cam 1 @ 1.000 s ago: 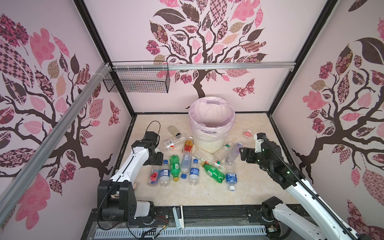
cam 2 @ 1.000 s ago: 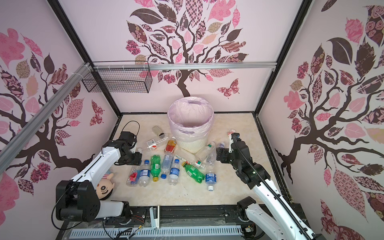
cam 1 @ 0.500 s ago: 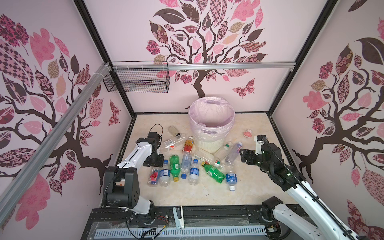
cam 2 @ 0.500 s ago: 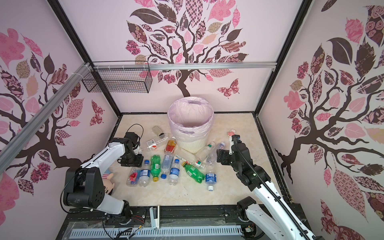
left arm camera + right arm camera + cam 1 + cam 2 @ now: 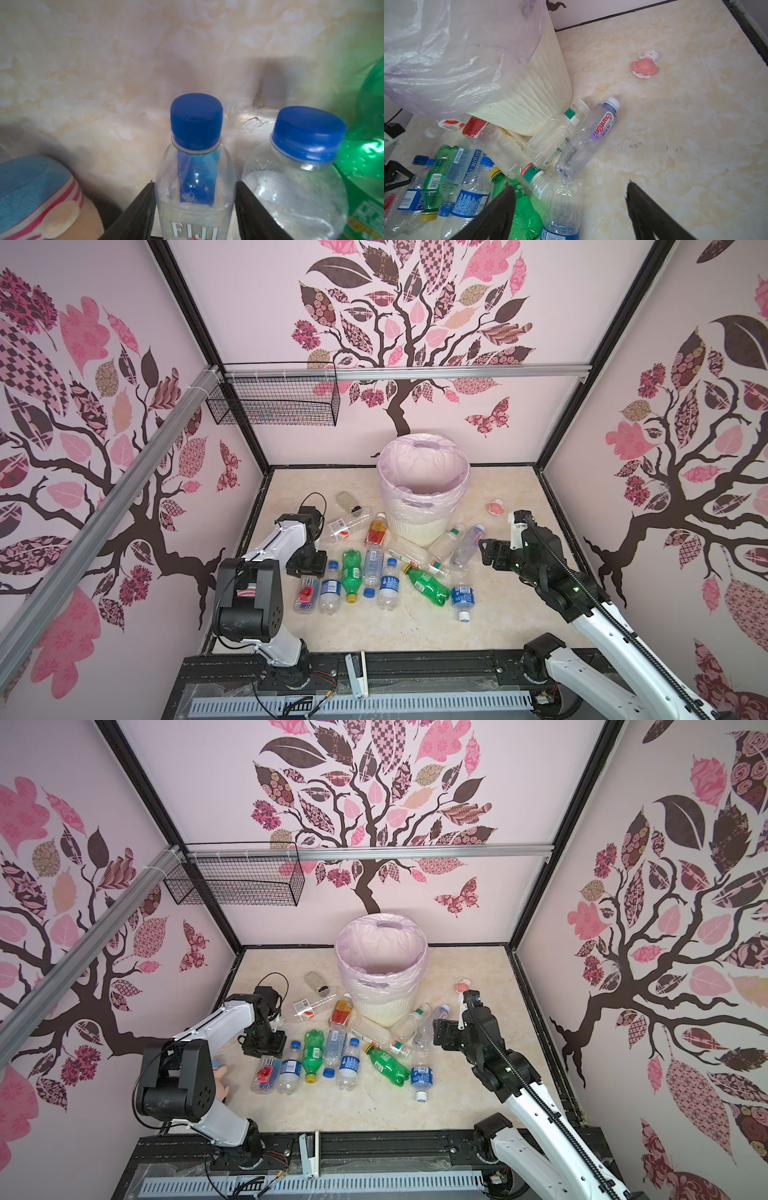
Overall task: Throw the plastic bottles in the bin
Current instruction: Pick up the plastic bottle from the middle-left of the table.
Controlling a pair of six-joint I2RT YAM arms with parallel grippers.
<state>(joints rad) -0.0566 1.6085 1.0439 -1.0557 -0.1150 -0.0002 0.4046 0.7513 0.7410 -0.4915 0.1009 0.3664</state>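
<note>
Left gripper (image 5: 194,184): fingers (image 5: 135,212) flank Fiji bottle (image 5: 195,166); clamping indiscernible.
Right gripper (image 5: 569,183): wide open, empty.
Bin (image 5: 419,526): pink liner (image 5: 424,472) inside.

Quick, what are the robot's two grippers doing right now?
Left gripper: closing on the clear blue-capped Fiji plastic bottle.
Right gripper: open, holding nothing.

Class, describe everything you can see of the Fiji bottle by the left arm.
The Fiji bottle is clear, square-shouldered plastic with a blue cap, white lettering and a blue label showing through. It looks empty and lies on its side on the marbled tabletop. Black fingers of the left hand flank its shoulders, seemingly touching.
</note>
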